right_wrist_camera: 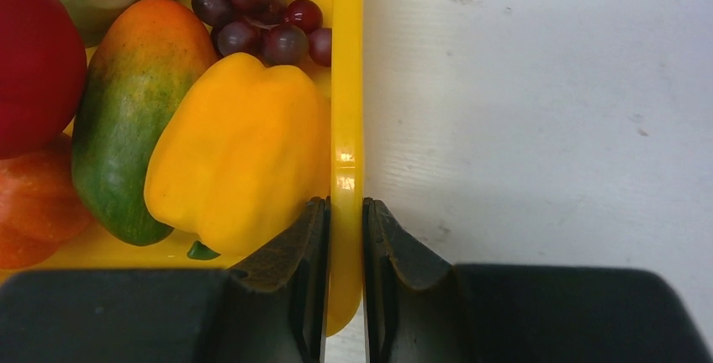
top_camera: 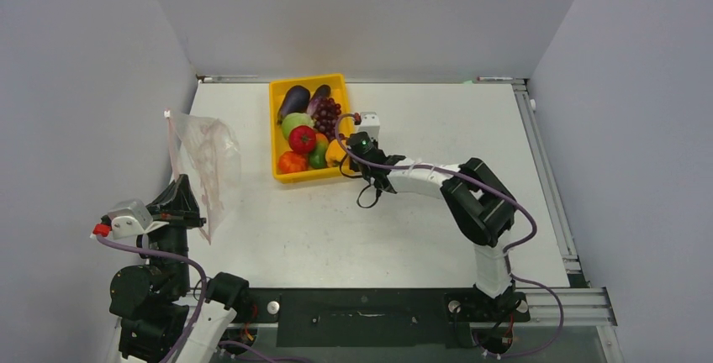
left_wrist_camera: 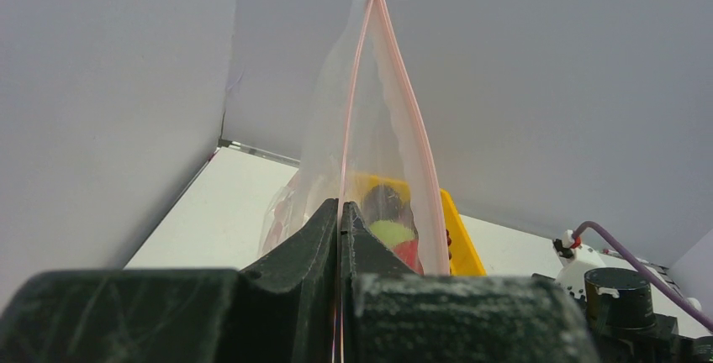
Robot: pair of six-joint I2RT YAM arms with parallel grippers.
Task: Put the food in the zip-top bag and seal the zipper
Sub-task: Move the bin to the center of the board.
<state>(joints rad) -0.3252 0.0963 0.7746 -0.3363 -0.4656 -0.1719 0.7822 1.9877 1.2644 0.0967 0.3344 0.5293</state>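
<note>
- The left gripper (left_wrist_camera: 340,212) was clamped shut on the zipper (left_wrist_camera: 355,111) of the zip-top bag (top_camera: 210,157), holding it raised near the left edge of the table (top_camera: 404,228)
- The food (top_camera: 307,132) lay in the yellow tray (top_camera: 273,128), apart from the bag
- The right gripper (right_wrist_camera: 345,207) pinched the tray's right wall, beside a yellow pepper (right_wrist_camera: 240,144)

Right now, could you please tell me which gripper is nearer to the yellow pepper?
The right. The right gripper clamps the rim of the yellow tray directly beside the yellow pepper; the left gripper pinches the zip-top bag far off at the left side of the table.
</note>
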